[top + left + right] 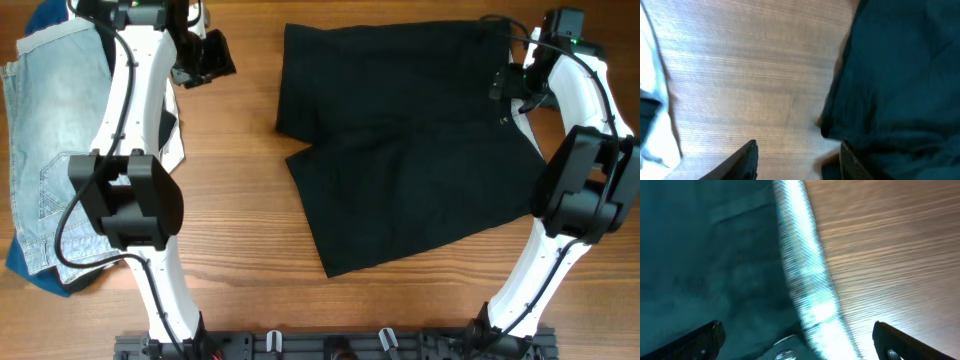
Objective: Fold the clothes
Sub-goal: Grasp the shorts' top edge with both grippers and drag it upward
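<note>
A pair of black shorts (400, 140) lies spread flat in the middle and right of the wooden table. My left gripper (205, 55) is open and empty over bare wood just left of the shorts' upper left corner; in the left wrist view its fingers (797, 160) straddle wood beside the dark cloth edge (900, 75). My right gripper (512, 85) is open over the shorts' waistband at the right edge; in the right wrist view its fingers (797, 337) sit either side of the bright waistband edge (805, 280), near a metal button (785, 347).
A pile of clothes lies at the far left: light blue jeans (45, 130), a white and dark garment (170, 125) under the left arm, and a blue piece at the bottom (30, 265). Bare wood (240, 200) separates the pile from the shorts.
</note>
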Robot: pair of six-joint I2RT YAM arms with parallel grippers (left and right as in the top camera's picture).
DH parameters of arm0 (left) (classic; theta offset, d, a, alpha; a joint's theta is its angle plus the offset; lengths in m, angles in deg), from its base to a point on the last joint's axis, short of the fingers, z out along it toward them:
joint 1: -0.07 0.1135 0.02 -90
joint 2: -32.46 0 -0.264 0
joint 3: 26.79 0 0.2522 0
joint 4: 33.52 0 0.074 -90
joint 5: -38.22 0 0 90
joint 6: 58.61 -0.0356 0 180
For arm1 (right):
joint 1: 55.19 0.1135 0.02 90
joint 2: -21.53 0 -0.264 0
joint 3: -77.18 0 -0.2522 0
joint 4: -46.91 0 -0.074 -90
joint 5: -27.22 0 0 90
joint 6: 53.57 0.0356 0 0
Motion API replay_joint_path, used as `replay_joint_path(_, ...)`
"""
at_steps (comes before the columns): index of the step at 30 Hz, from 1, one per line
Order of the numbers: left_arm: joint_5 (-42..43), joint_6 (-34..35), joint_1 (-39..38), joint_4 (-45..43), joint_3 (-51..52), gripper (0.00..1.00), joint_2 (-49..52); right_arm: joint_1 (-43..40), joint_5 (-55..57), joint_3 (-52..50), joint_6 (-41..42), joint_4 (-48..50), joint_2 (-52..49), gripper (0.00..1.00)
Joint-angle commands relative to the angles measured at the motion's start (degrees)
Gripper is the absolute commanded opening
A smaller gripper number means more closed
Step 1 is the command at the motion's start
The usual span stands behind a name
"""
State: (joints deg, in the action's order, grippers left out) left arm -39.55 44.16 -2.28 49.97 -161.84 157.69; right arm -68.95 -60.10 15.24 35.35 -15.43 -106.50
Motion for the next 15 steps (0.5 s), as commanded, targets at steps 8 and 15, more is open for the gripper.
replay_joint_path(8, 0.8, -4.1, -21.0, -8.6, 16.4, 0.53, 0.3, 0.4, -14.8, 1.1, 1.7, -3.5, 1.8, 1.0)
replay_joint_path(15, 0.7, -14.9, -29.3, -11.6, 22.7, 0.55, 0.4, 0.5, -14.8, 1.1, 1.7, -4.1, 1.8, 1.0)
